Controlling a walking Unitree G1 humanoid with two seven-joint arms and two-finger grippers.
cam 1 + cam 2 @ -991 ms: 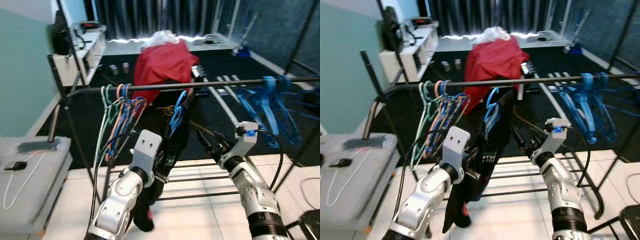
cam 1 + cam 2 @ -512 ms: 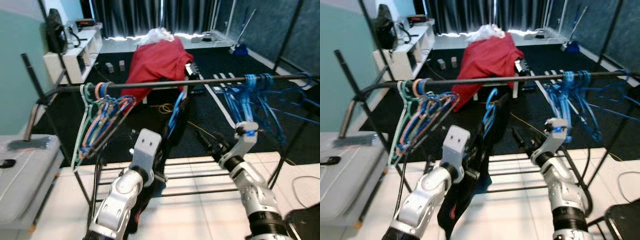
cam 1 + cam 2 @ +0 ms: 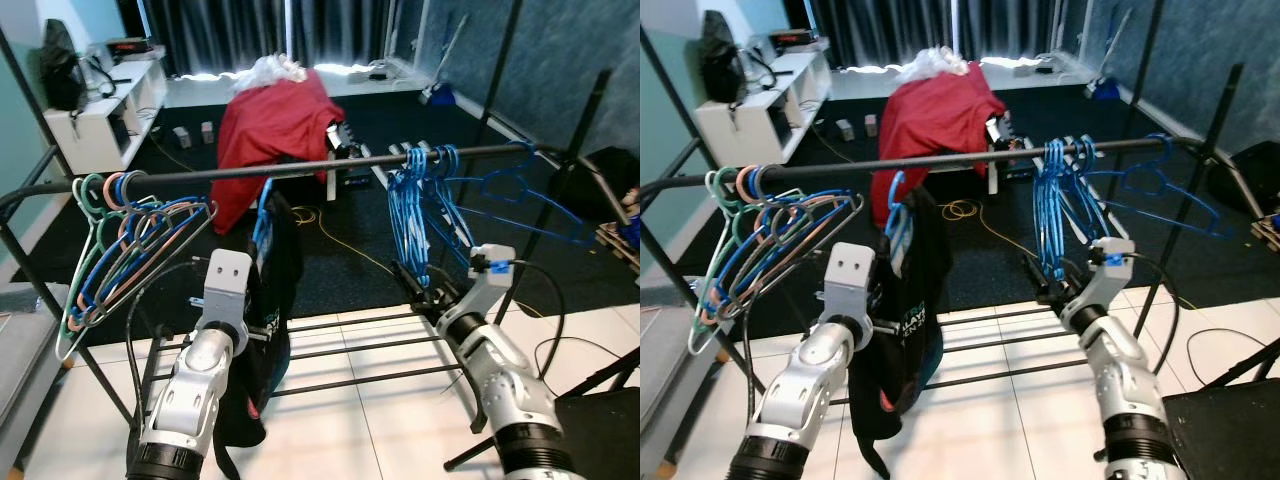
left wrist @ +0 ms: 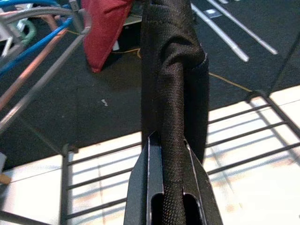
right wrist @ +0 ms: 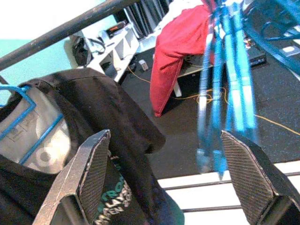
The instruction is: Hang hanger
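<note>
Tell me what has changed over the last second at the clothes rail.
Mostly the camera turned, so the whole scene slid across the picture. The left claw stays shut on the black shirt, which is on a blue hanger not yet hooked on the rail. The right claw stays open and empty below the bunch of blue hangers. Nothing was let go.

The rail [image 3: 300, 170] is crowded at the left of the frame by a bundle of coloured hangers [image 3: 120, 235] and right of centre by blue hangers [image 3: 420, 205]. Between them a black shirt [image 3: 270, 300] is held up, not yet hung; bare rail is left on either side of it.
</note>
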